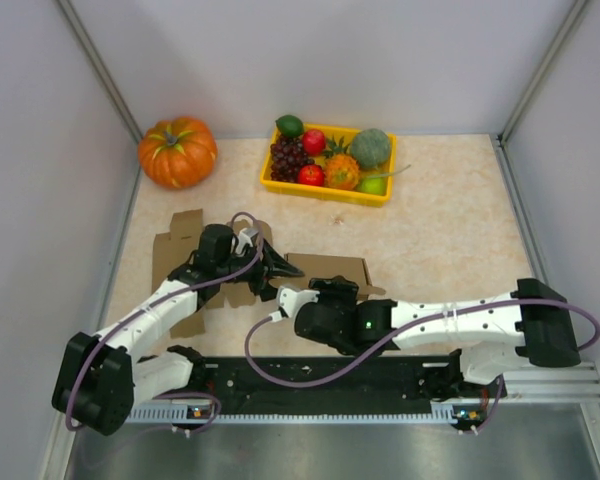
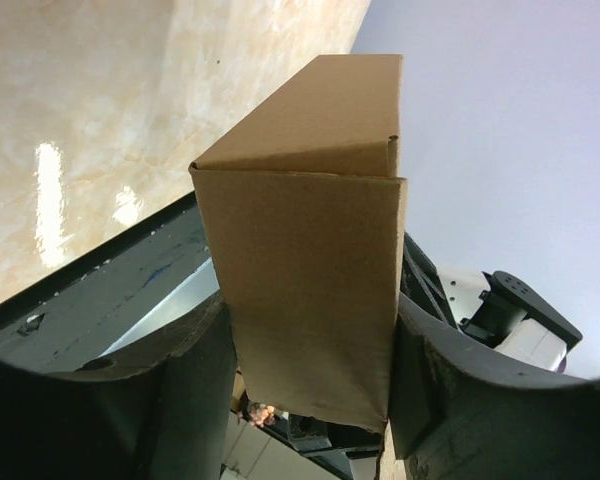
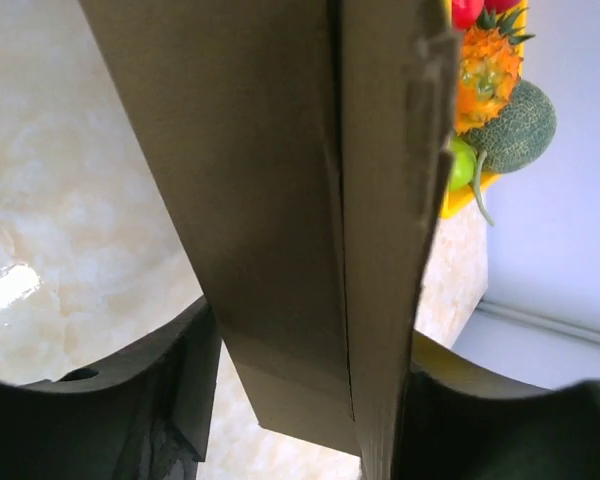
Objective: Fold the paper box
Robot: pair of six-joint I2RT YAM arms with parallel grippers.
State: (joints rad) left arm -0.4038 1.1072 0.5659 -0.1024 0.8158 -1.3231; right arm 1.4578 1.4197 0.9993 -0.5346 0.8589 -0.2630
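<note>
A brown cardboard box [image 1: 332, 268], matte, thin-walled and only partly formed, is held in the air above the near middle of the pale, marbled, glossy table [image 1: 450, 220]. Separate flat notched cardboard is spread on the table to the left, and the box is held to the right of it, with its long axis roughly left to right above the table, parallel to the near edge. From the left wrist, a smooth rectangular panel is shown rising out of the left gripper [image 2: 310, 330]. It is creased sharply across its width, the upper part is bent away, and a small slit is visible at the right end of the crease. This panel is flanked by the black, rounded fingers [image 2: 180, 400], which are at its two side edges, and the jaws are opening. From the right wrist, two long overlapping sheets are seen running away from the right gripper [image 3: 310, 340], with a straight seam along their length and a rough, stepped right edge. They fill the gap there too and are met by a finger on each side, so those jaws are clamped on the box. At the far side, a ribbed orange pumpkin [image 1: 178, 152] and a yellow plastic tray [image 1: 325, 190] of fruit are placed well apart from the box.
</note>
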